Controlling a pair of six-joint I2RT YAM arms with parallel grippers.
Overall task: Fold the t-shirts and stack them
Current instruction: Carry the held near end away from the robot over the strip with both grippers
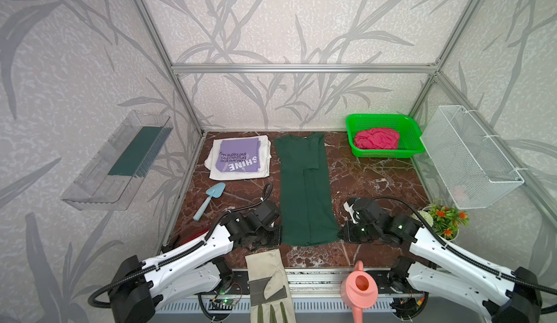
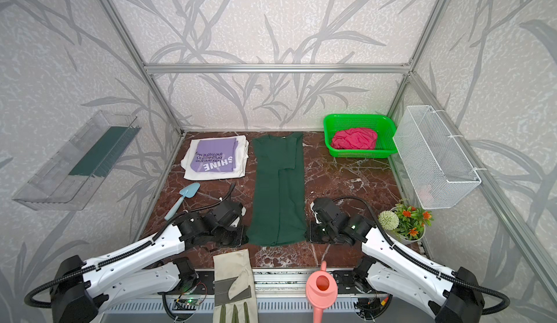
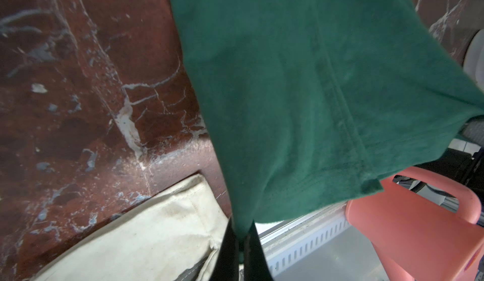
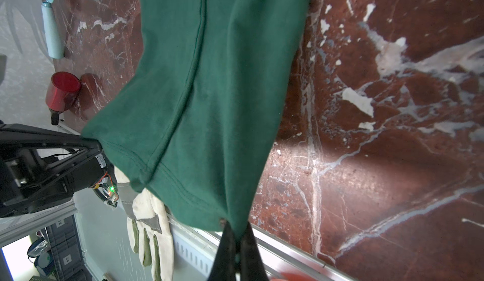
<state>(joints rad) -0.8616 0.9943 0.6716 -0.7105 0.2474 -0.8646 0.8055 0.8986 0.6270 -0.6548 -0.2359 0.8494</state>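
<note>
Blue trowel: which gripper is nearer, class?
Left. The left gripper holds the green t-shirt by the hem corner nearest the trowel; the right gripper holds the opposite corner.

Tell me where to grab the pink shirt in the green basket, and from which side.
Pinch a raised fold on top of the pink-red t-shirt, coming straight down from above. It lies crumpled in a heap inside the green basket, whose walls would likely block a sideways approach, and no hem or corner shows to aim for.

green tee (image 1: 304, 186) long-folded | lilac tee (image 1: 238, 155) atop white tee (image 1: 215, 172) | pink tee (image 1: 376, 138) (crumpled)
</note>
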